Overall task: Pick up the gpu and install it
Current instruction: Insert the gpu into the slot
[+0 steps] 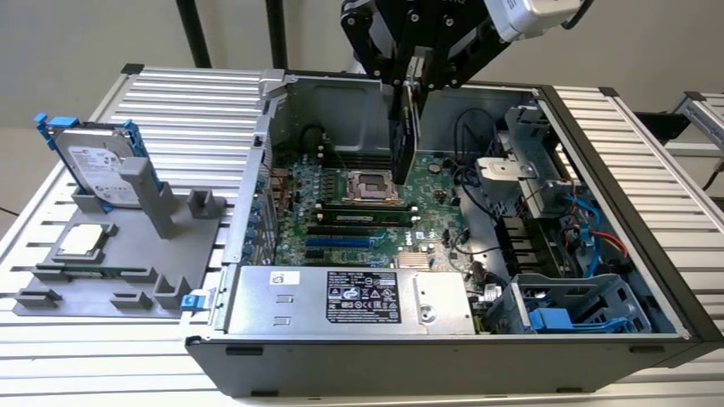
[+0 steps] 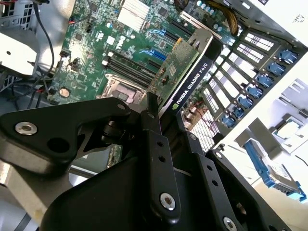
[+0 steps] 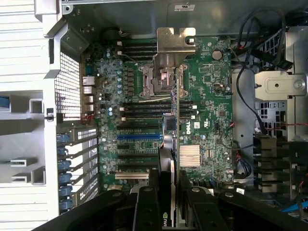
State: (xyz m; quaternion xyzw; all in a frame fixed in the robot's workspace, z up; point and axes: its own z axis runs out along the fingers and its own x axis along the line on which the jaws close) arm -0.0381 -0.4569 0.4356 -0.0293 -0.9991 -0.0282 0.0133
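While the tool (image 1: pixel 405 83) clamps one end, the gpu (image 1: pixel 403 129) hangs upright over the motherboard (image 1: pixel 362 225).
Over the open case (image 1: pixel 616 182), its silver bracket (image 3: pixel 173 45) is up by the tool's fingers, above the motherboard; its green face shows in the second wrist view.

On the slatted table (image 1: pixel 181 97), a grey fixture (image 1: pixel 192 246) at the exterior view's left holds a hard drive (image 1: pixel 100 165) upright in its blue frame. A processor chip (image 1: pixel 81 242) lies flat on it, just beside a RAM stick (image 1: pixel 97 273). The open computer case (image 1: pixel 453 365) shows its motherboard (image 1: pixel 442 182), processor socket (image 1: pixel 371 186) and power supply (image 1: pixel 351 298).
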